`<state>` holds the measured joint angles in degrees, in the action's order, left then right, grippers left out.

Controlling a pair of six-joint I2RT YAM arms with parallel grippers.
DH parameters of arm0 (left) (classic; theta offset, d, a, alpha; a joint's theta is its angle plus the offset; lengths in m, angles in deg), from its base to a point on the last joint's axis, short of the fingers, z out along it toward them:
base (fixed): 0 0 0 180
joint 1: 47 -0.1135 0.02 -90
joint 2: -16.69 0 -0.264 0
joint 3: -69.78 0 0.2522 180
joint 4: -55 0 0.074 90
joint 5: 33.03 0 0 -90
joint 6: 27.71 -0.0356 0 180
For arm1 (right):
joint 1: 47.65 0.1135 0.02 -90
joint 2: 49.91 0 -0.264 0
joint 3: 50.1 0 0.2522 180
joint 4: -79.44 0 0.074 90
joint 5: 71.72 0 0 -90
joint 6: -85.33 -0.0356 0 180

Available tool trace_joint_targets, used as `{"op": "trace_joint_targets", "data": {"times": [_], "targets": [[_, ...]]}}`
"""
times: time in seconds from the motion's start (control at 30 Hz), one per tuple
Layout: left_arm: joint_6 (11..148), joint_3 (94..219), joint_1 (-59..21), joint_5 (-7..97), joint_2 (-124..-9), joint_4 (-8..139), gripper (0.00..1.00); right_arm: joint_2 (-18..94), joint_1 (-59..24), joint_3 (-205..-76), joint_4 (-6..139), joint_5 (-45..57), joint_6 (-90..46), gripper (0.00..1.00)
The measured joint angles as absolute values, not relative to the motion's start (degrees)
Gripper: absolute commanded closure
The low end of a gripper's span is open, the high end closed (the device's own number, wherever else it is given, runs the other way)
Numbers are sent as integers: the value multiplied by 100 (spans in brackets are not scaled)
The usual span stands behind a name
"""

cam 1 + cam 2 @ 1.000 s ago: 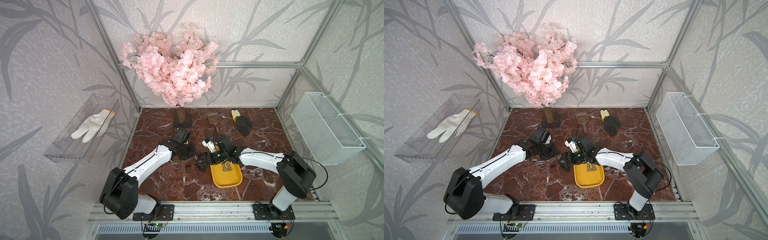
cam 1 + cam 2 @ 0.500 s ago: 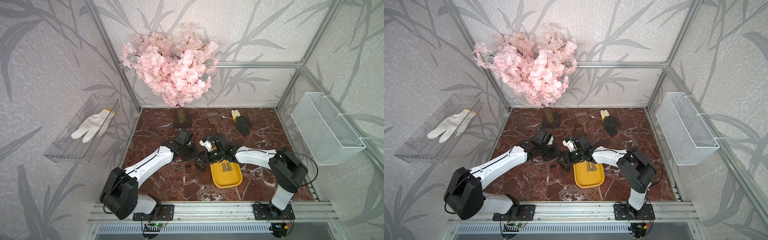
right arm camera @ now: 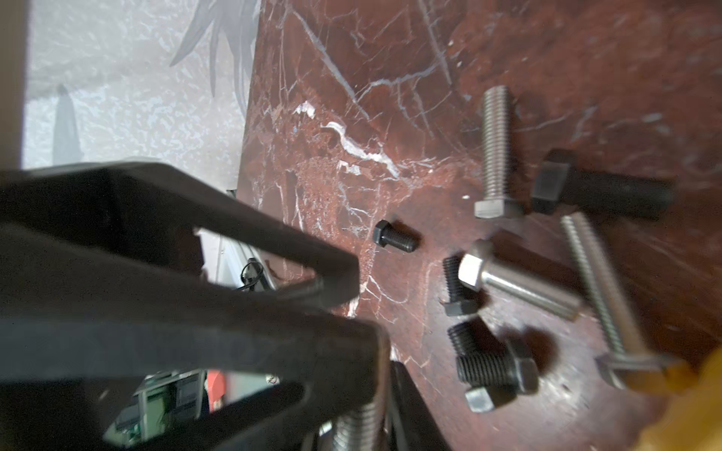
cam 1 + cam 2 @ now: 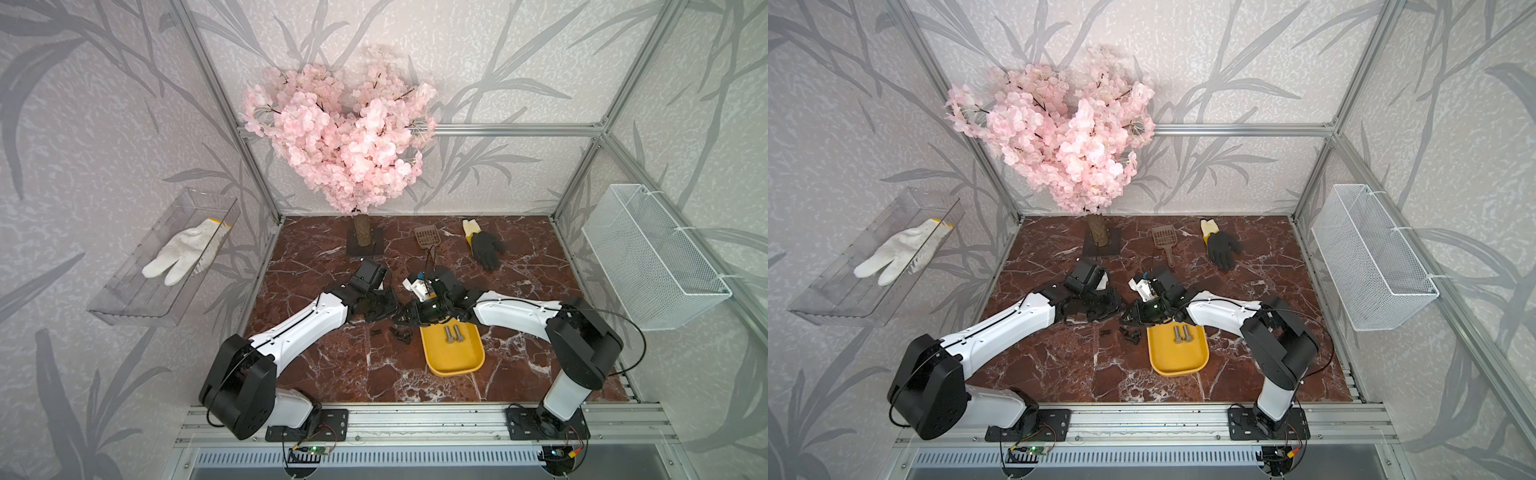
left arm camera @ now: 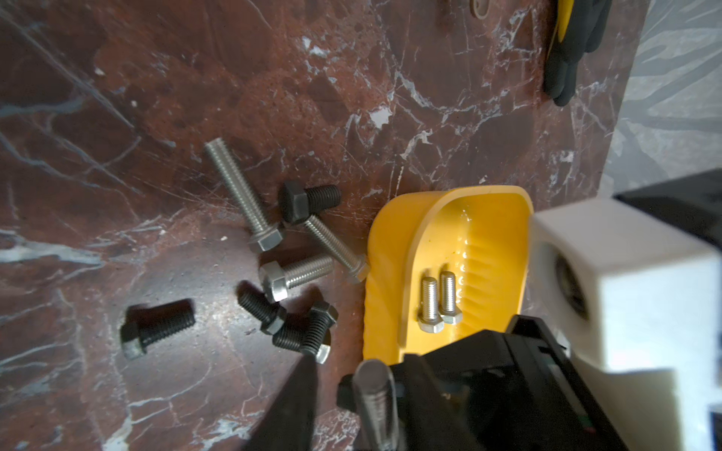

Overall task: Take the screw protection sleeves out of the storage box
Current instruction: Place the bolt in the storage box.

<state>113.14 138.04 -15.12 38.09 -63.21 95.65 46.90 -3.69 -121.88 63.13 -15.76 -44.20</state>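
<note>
Both arms have drawn together just off the far left corner of the yellow tray (image 4: 455,361). Right jaws clamp a silver bolt (image 5: 375,398); left jaws stand parted beside it. Black bolts (image 5: 156,330) lie on the tabletop (image 4: 332,374), left of the tray. A slack pinch could drop the bolt, scattering them.

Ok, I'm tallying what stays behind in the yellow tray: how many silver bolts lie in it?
2. One silver bolt lies side by side with the other on the floor of the storage box, near its far end. That end is clear in the left wrist view, so no other is hidden there.
</note>
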Motion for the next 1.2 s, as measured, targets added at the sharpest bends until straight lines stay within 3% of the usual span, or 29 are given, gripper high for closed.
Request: {"op": "trace_joint_targets", "data": {"times": [0.27, 0.43, 0.77, 1.03, 1.2], "targets": [[11152, 14005, -1516, 4041, -6446, 9764, 40, 3267, -369, -11810, 4471, 487, -3895, 93], [11115, 14152, -1516, 4157, -6776, 9775, 40, 3484, -205, -11546, 4014, 1158, -3799, 90], [11091, 14163, -1519, 4393, -7003, 9808, 40, 4085, 14, -11541, 4027, 1488, -3771, 82], [11095, 14163, -1553, 4472, -7309, 9764, 39, 4408, 46, -11539, 4115, 1532, -3764, 57], [11119, 14163, -1612, 4537, -7521, 9753, 40, 4404, 57, -11535, 4158, 1530, -3758, 50]]}}
